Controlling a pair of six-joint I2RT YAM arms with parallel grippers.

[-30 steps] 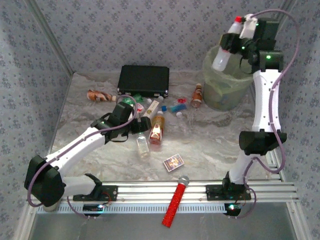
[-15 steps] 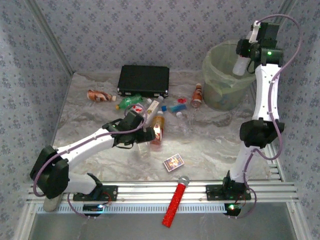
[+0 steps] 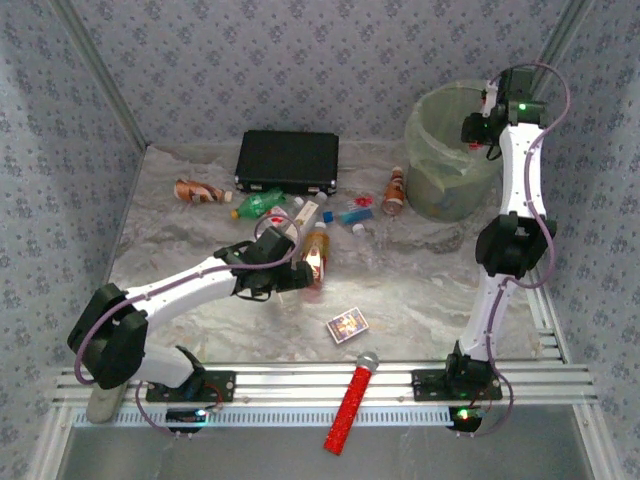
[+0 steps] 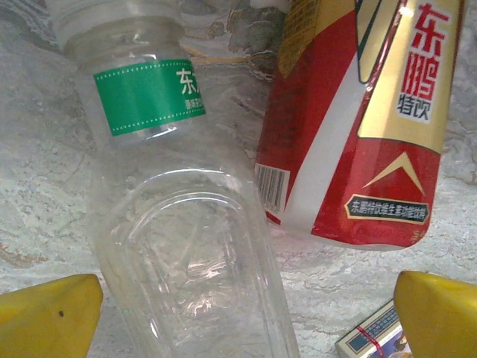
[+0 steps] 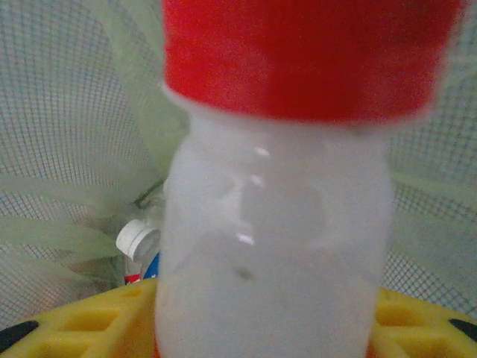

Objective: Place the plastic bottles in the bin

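Reaching across a pale marbled table boxed in by patterned walls on three sides, my two arms work well apart. Open surface lies at the near right, between the card box and the bin, which stands in the far right corner close to both walls. A black case lies near the back wall.

My right gripper hangs at the bin's rim, lower than a second ago, when it was raised above it. It grips a milky bottle whose long axis runs across my fingers, red cap pointing up.

My left gripper has moved lower since then. Its yellow fingertips stand wide on either side of a clear bottle lying flat, neck pointing away from me. A red-labelled bottle lies just beside it on the right, roughly parallel.
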